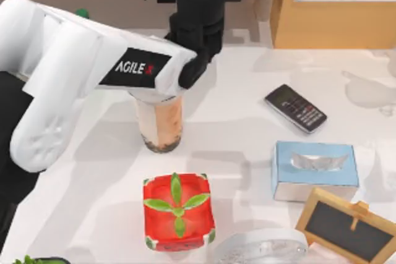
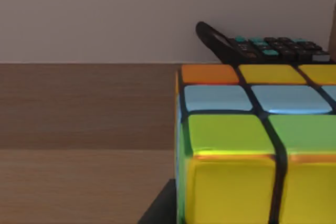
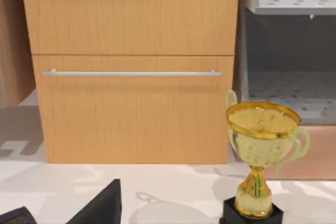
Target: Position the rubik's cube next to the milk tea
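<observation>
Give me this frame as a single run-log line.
left arm: over milk tea, far table side | rubik's cube: close against left wrist camera | right arm: parked, facing cabinet | placement: not yet confirmed

The milk tea (image 1: pixel 159 123) stands upright, peach-beige with dark pearls, while the rubik's cube (image 2: pixel 252 145) shows orange, blue, green and yellow squares

"AGILE" in white letters followed by a red mark, on a black panel of the left arm (image 1: pixel 133 66), far left of table
</observation>
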`<action>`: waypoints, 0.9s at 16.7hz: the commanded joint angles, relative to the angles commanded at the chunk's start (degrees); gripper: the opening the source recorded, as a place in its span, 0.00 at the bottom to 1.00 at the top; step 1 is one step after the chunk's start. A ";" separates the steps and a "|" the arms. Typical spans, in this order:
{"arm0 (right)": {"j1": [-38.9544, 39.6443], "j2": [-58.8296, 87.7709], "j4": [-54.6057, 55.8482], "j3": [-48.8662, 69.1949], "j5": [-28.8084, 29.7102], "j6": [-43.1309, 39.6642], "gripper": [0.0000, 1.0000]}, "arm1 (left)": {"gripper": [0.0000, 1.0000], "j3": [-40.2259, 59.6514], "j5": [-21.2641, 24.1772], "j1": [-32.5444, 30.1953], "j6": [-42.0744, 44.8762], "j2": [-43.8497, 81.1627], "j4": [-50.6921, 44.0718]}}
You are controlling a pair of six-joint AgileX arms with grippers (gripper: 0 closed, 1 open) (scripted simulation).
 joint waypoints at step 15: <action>0.00 0.00 0.00 0.00 0.00 0.00 1.00 | 0.00 -4.44 -1.09 -1.98 -0.15 -6.78 3.95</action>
